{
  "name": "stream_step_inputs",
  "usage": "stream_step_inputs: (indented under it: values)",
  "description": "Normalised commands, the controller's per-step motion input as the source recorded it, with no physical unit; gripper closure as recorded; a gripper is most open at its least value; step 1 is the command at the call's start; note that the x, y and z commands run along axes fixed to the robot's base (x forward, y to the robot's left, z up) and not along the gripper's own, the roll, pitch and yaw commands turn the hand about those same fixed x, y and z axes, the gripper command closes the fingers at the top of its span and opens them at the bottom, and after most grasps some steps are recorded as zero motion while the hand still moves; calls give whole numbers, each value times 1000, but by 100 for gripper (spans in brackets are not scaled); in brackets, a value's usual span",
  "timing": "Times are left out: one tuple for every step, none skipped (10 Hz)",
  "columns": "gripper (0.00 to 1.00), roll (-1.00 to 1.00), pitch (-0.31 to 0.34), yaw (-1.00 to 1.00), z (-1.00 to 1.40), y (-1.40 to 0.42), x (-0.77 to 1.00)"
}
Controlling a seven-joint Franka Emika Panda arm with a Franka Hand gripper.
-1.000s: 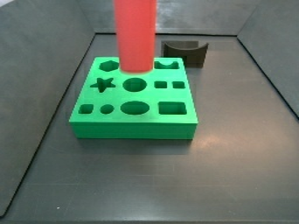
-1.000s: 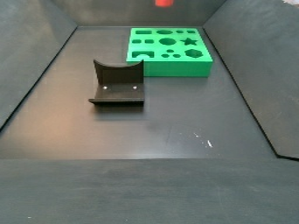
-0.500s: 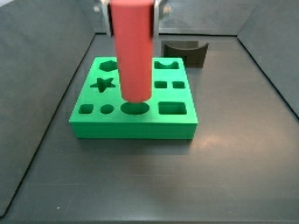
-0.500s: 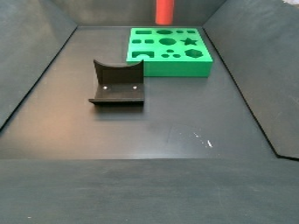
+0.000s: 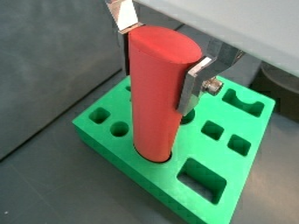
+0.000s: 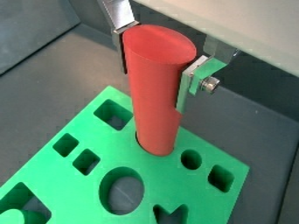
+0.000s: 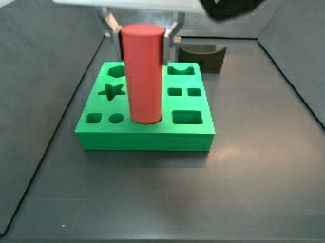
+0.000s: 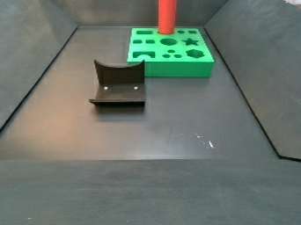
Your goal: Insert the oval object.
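Note:
The oval object is a tall red-salmon peg standing upright with its lower end in the oval hole at the middle of one edge row of the green block. It shows in both wrist views and, far off, in a side view. My gripper is over the block, its silver fingers pressed on both sides of the peg's top. The gripper is shut on the peg. The block's other holes are empty.
The dark fixture stands on the floor apart from the green block; it also shows in a side view beside the block. Grey walls ring the dark floor.
The gripper has lowered the peg about straight down into the oval hole; its lower end now sits in the hole.

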Motion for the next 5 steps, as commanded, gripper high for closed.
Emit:
stream_step_inputs:
  values:
    - [100,80,-9,-177,-471,0,20]
    - [100,70,-17,-189,-469,0,43]
    - [100,37,-64,-197,-429,0,0]
    - [100,19,-100,-191,-414,0,0]
    - [100,0,-101,-217,-434,0,0]
